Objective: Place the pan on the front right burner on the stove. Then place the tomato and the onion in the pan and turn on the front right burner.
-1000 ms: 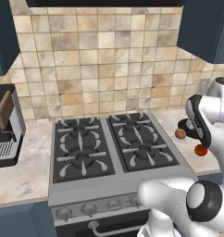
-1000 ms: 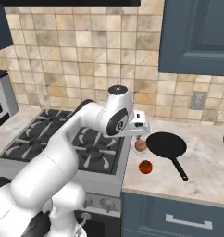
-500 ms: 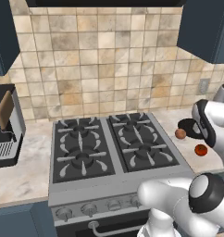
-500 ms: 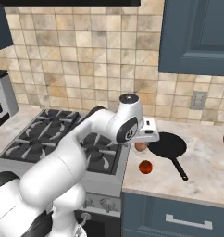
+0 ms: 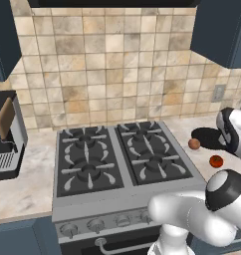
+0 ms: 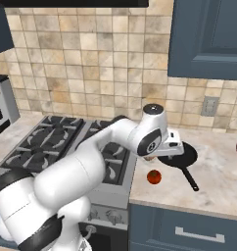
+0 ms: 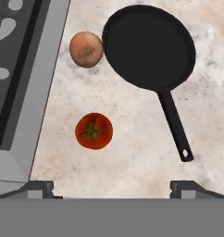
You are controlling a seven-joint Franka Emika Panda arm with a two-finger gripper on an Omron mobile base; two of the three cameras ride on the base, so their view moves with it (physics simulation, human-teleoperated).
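The stove (image 5: 127, 164), silver-grey steel with four black grated burners, has its front right burner (image 5: 155, 167) bare. On the marble counter (image 7: 132, 152) to its right lies the pan (image 7: 148, 46), round, shallow, black, its thin handle pointing toward the front edge. The tan onion (image 7: 86, 48) touches its rim on the stove side; the glossy red tomato (image 7: 94, 131) sits nearer the front edge. The claw (image 7: 111, 187) hangs released above them
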